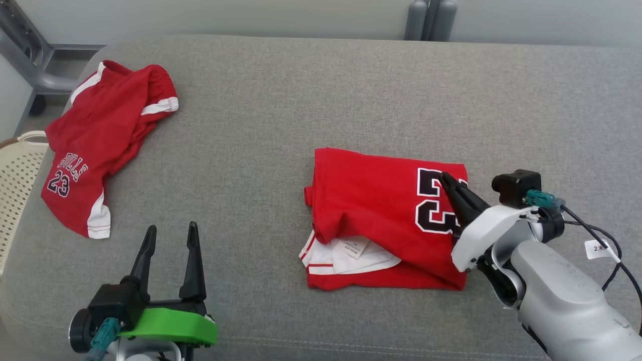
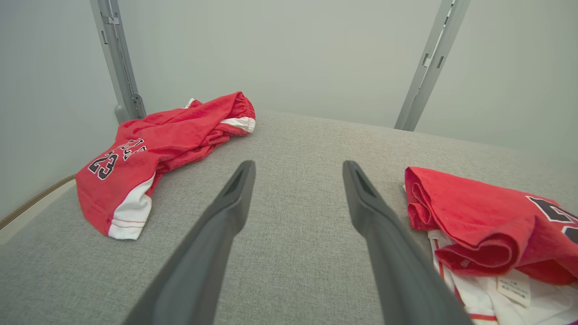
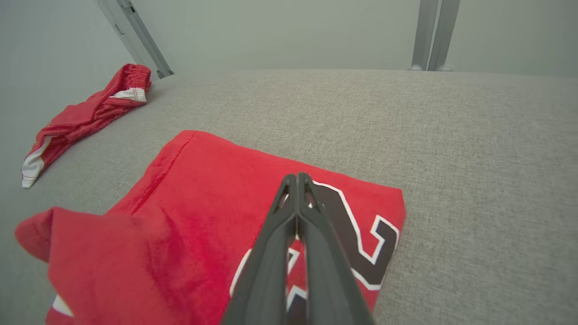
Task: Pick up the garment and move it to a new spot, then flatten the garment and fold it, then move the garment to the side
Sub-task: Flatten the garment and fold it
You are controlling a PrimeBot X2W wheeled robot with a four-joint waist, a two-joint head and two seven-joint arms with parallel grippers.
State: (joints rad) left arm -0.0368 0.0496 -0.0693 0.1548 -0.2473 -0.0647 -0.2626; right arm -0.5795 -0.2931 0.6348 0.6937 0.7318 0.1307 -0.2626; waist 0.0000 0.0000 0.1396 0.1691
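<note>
The garment (image 1: 371, 200), a red jersey with black-and-white numerals, lies folded on the grey padded table (image 1: 301, 90), right of centre, with white lining and a label showing at its near edge. My right gripper (image 1: 444, 176) is shut over the jersey's right part, fingertips above the numerals (image 3: 361, 234); I see no cloth between its fingers. In the right wrist view the right gripper (image 3: 296, 177) points across the garment (image 3: 203, 189). My left gripper (image 1: 170, 230) stands open at the near left, apart from the jersey. The left wrist view has the left gripper (image 2: 298, 169) and the garment (image 2: 487, 216) at its right.
Crumpled red shorts (image 1: 100, 145) with white trim lie at the table's far left, also seen as the shorts (image 2: 153, 144) and the shorts (image 3: 86, 113). A cream basket (image 1: 15, 170) stands off the left edge. Grey posts (image 1: 431, 20) rise behind the table.
</note>
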